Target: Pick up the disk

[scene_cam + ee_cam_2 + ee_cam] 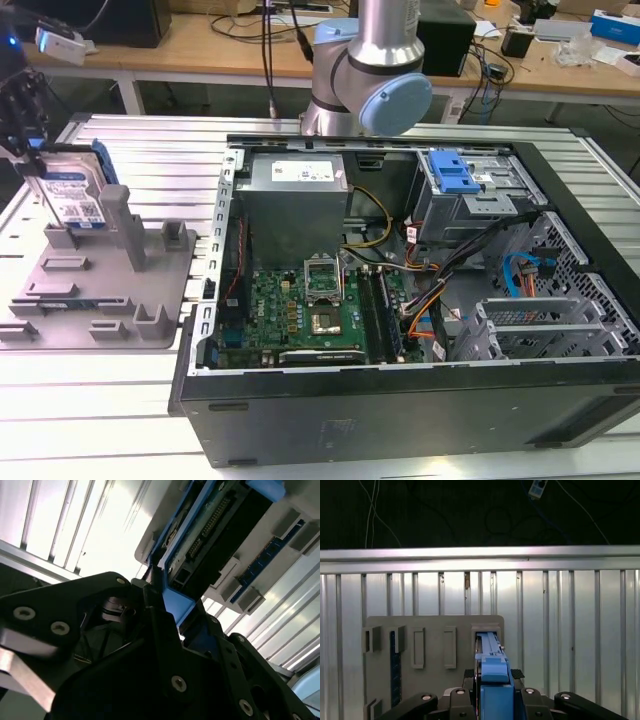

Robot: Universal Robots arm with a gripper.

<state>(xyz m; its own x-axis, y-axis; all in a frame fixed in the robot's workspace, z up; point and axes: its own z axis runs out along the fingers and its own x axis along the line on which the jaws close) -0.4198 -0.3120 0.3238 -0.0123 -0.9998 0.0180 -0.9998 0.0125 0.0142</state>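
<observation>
While the disk (pixel 70 195) stands upright on edge at the grey fixture (pixel 100 285), on the exterior view's left, the tool (pixel 492 692) pinches its upper edge from directly above, aligned with its blue rail.

Silver arm (pixel 385 30), pale-blue joint cap (pixel 396 104); black pincer (pixel 165 605), silver screws.
</observation>
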